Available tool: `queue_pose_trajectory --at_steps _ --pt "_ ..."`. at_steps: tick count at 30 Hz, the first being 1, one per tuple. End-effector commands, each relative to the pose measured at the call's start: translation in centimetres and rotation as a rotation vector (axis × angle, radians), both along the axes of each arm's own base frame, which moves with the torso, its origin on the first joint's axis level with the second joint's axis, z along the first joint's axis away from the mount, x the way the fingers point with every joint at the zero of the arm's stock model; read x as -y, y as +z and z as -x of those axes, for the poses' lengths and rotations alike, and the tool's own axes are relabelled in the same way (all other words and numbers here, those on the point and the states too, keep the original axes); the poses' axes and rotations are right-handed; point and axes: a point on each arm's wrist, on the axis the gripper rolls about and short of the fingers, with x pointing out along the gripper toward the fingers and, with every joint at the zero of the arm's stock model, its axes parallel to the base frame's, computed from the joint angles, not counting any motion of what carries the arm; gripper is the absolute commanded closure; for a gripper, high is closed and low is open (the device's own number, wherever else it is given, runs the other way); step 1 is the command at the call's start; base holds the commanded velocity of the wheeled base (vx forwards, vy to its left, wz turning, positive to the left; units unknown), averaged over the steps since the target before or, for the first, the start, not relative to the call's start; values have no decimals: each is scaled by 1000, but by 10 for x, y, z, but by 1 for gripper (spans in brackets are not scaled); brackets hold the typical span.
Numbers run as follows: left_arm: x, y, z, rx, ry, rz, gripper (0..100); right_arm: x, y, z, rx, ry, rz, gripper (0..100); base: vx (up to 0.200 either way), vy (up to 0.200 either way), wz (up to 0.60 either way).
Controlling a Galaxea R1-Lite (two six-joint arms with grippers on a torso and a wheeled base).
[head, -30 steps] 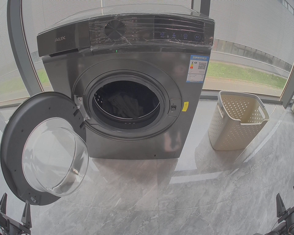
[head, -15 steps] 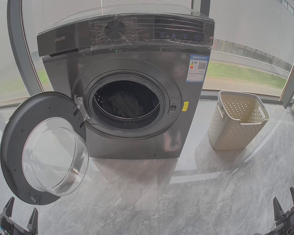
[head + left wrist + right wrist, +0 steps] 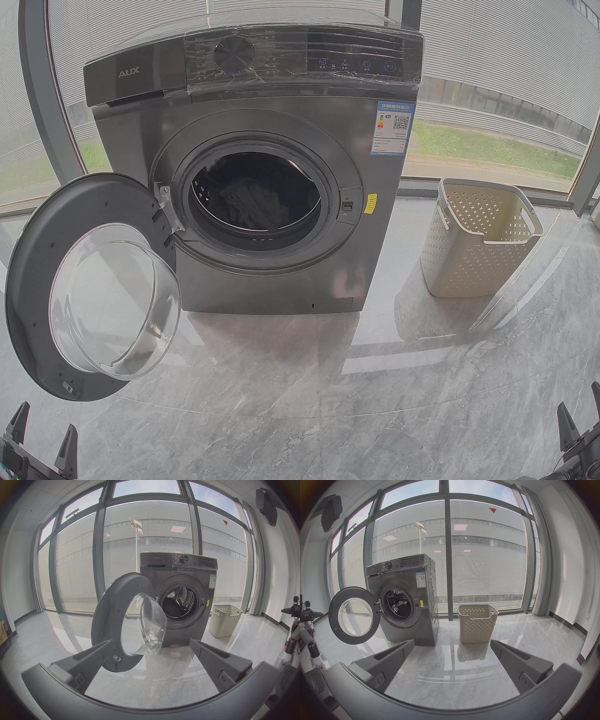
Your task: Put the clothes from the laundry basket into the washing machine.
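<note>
Your left gripper (image 3: 45, 420) and right gripper (image 3: 581, 400) sit low over the floor (image 3: 312, 387). Both have their jaws spread wide with nothing between them, and both are well apart from washer and basket. I read that as a stand-off pose, since neither arm has work within reach.

The washer (image 3: 137, 137) faces you with its door (image 3: 31, 281) swung fully out on your left, so the opening is free for loading from the front or the right. Dark clothes (image 3: 250, 203) lie low in the drum (image 3: 206, 187). The basket (image 3: 462, 269) stands upright on the floor near the washer's right side, not touching it. That placement keeps the carry short and clear of the door. What you can see of its inner walls is bare, but its bottom is hidden, so I can't call it empty. If it is empty, the loading looks done.

As for writing, a logo (image 3: 129, 72) sits on the upper left front. There is 1 blue-edged label (image 3: 392, 128) at the upper right and 1 yellow sticker (image 3: 370, 203) right of the opening. Lit icons show on the film-wrapped panel (image 3: 350, 62). The fine print is too small to make out.
</note>
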Motion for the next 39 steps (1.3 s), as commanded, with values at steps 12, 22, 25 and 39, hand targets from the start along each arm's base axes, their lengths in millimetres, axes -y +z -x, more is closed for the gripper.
queue_pose_trajectory --at_steps 12,22,25,39 --pt "0 -5 0 -4 1 1 0 0 -5 0 -5 0 0 0 0 200 0" --pt "0 -5 0 -4 -1 0 0 0 -5 0 -5 0 0 0 0 200 0" --pt "0 -4 0 -3 -10 -11 0 0 -5 0 -5 0 0 0 0 0 0" --pt "0 -5 0 -5 -1 -13 0 0 -5 0 -5 0 0 0 0 0 0"
